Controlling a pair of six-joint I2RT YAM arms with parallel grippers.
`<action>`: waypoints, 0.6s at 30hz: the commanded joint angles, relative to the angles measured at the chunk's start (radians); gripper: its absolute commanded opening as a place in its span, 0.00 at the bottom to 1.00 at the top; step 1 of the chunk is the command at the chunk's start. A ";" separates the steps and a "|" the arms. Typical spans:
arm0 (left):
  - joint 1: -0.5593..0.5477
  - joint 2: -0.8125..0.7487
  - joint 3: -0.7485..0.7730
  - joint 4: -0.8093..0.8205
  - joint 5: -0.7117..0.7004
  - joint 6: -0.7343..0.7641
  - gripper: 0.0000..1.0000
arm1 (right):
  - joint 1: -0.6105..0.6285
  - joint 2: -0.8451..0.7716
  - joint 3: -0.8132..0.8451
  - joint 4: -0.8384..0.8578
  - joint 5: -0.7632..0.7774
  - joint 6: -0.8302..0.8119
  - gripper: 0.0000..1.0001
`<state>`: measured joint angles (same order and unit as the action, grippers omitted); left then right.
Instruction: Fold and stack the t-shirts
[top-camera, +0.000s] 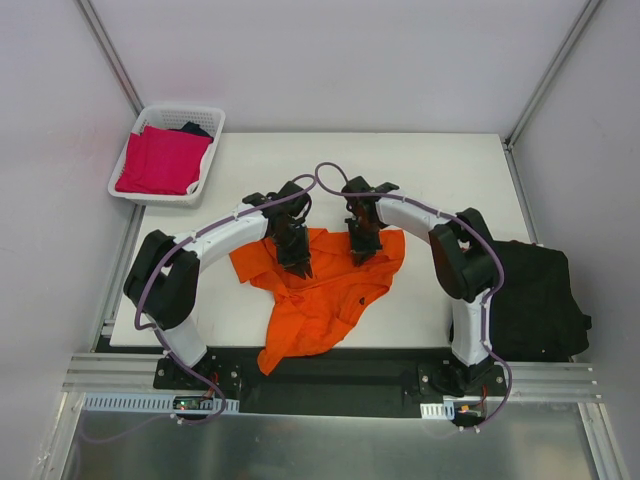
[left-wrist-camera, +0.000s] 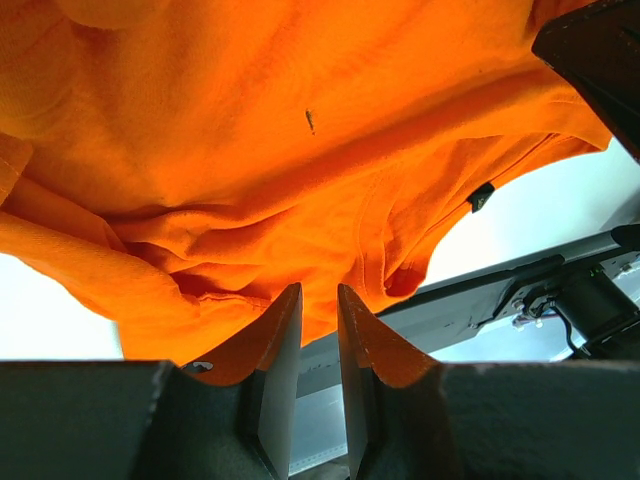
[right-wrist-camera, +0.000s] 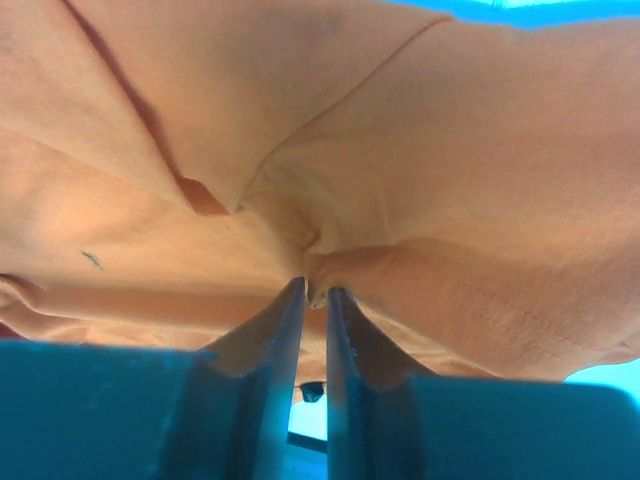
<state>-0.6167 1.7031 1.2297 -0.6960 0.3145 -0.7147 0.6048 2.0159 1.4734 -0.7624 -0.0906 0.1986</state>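
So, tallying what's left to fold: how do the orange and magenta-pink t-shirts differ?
The bright orange cloth t-shirt, rumpled, overhangs the white table; the magenta-pink cloth t-shirt lies flat in the white plastic lattice basket. Left fingers hover above and right fingers pinch the orange one; neither touches the pink. Both are plain.

A white plastic lattice basket (top-camera: 155, 198) is sitting at the far-left corner of the white table (top-camera: 450, 180).

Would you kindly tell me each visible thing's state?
Bright orange cloth t-shirt: unfolded, rumpled, draping off the table.
Magenta-pink cloth shirt: folded, in the white plastic lattice basket.
Black cloth shirt: lying at the right, fold unclear.
Left gripper: part open above orange t-shirt.
Right gripper: shut on orange t-shirt.
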 joint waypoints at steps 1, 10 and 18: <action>-0.008 -0.030 0.007 -0.020 0.017 0.004 0.21 | 0.003 0.010 0.005 0.008 0.006 -0.011 0.05; -0.008 -0.020 0.030 -0.022 0.020 0.011 0.21 | 0.003 -0.005 0.051 -0.028 0.026 -0.011 0.01; -0.008 0.013 0.116 -0.042 0.020 0.031 0.21 | -0.040 -0.017 0.321 -0.166 0.072 -0.021 0.01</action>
<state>-0.6167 1.7039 1.2739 -0.7017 0.3149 -0.7136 0.5968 2.0277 1.6337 -0.8482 -0.0578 0.1917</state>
